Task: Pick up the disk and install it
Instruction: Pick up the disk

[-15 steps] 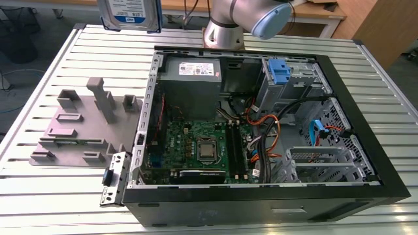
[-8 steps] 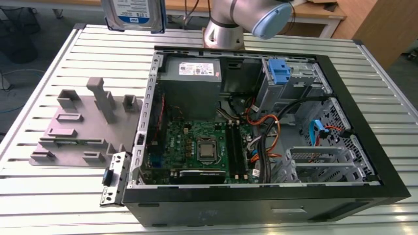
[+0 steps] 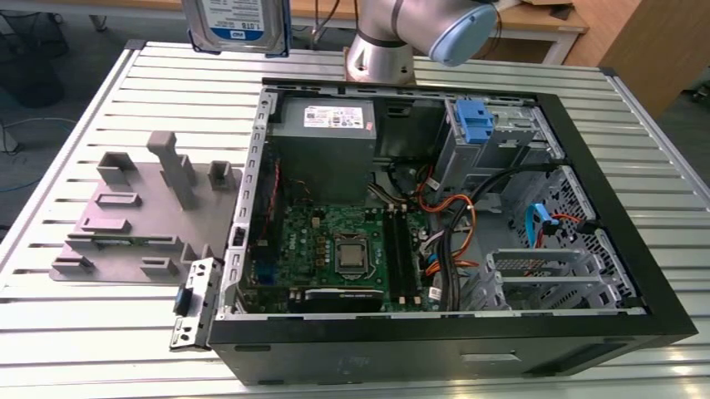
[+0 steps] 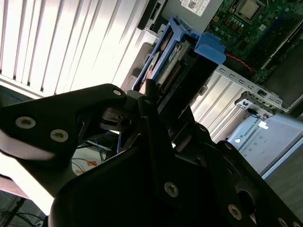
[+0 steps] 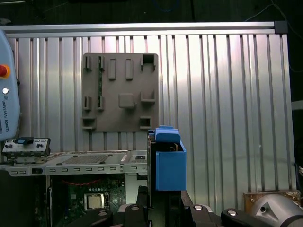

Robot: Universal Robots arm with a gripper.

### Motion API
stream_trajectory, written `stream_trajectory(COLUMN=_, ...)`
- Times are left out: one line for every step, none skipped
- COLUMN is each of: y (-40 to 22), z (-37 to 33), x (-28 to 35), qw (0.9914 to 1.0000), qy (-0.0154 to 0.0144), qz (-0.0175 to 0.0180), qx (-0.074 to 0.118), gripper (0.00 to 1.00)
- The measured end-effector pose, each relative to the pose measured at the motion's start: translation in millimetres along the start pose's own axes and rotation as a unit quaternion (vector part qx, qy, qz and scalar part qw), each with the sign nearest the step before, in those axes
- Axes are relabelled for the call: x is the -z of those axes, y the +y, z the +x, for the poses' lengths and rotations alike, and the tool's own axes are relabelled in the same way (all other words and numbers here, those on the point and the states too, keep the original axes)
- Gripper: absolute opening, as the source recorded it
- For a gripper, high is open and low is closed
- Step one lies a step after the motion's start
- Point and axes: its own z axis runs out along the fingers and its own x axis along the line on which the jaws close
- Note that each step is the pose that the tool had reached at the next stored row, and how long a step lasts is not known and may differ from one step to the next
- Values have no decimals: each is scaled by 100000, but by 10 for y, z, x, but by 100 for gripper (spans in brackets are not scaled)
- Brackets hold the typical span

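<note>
Slatted tbl (image 3: 111,349); disk (image 3: 239,25) long axis vertical

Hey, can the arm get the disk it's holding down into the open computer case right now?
Probably yes. The claw grips the disk up in the air, and the computer case lies with its open side facing up, nothing covering it. Loose cables inside might snag.

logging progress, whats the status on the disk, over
Tool shut on the disk. Disk held aloft, off the table, not in the computer case. Orange and black cables lie across the case interior.
</note>
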Motion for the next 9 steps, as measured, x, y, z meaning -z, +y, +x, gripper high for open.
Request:
stream_trajectory(y=-13, z=-1, x=0, qw=100000, qy=-1, qz=0, qx=3, gripper=35)
stream_trajectory(y=-25, z=-1, x=0, qw=100000, qy=1, qz=-3, qx=5, gripper=35)
stream_trajectory(y=-37, z=-2, x=0, qw=100000, qy=-2, qz=-1, qx=6, gripper=35)
stream_trajectory(y=-49, z=-2, x=0, qw=100000, qy=-1, qz=-1, qx=2, gripper=35)
stream_trajectory(y=-62, z=-3, x=0, qw=100000, qy=-1, qz=1, qx=2, gripper=35)
stream_trajectory(y=-75, z=-4, x=0, qw=100000, qy=-1, qz=0, qx=2, gripper=35)
stream_trajectory(y=-90, z=-4, x=0, qw=100000, qy=-1, qz=0, qx=5, gripper=35)
stream_trajectory(y=-104, z=-5, x=-1, qw=100000, qy=-1, qz=0, qx=3, gripper=35)
stream_trajectory(y=-118, z=-5, x=-1, qw=100000, qy=-2, qz=1, qx=5, gripper=35)
